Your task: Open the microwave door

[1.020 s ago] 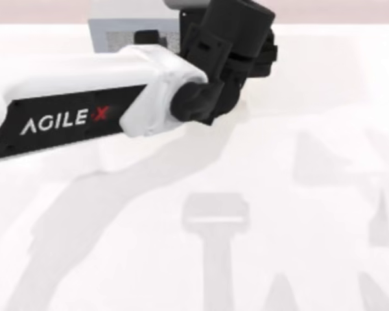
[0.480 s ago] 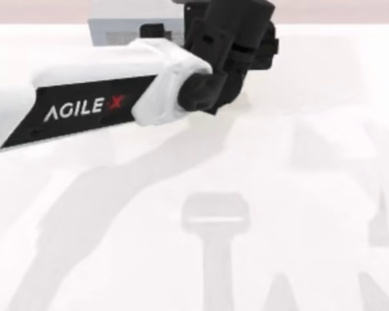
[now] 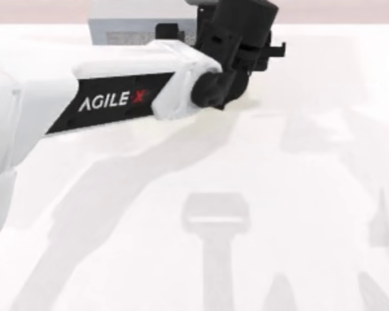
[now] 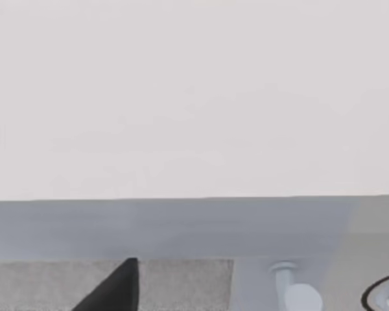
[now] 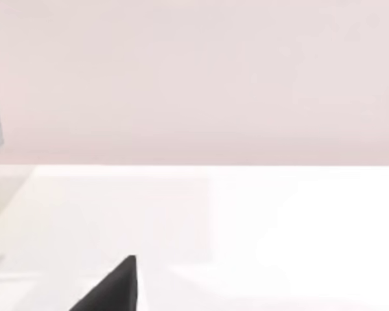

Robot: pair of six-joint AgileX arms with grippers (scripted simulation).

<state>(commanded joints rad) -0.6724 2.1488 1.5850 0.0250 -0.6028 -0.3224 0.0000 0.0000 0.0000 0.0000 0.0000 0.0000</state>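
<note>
The microwave (image 3: 133, 23) sits at the far edge of the table (image 3: 298, 162), left of centre in the top view, and most of it is hidden under the left arm (image 3: 117, 91), which reaches across to it. The left gripper (image 3: 262, 48) is at the microwave's right end, close against its front. Whether its fingers are open or closed on anything, I cannot tell — the black wrist covers them from above, and the left wrist view shows only one dark fingertip (image 4: 117, 288) in front of the speckled window (image 4: 52, 282).

That same wrist view shows the door (image 4: 168, 227) as a flat grey panel, with a knob (image 4: 298, 295) on the panel just beside the window. The door looks shut or nearly so, though the view is too tight to be sure.

My guess is that the door is light and rigid and swings on a hinge, so it wants a pull along an arc, not a straight tug. The whole oven looks small enough to slide on the table if the pull is hard. The handle strip is the place to grip — not the knobs, and not the smooth face, which offers little purchase.

The right arm is out of the top view; its camera sees bare table.
</note>
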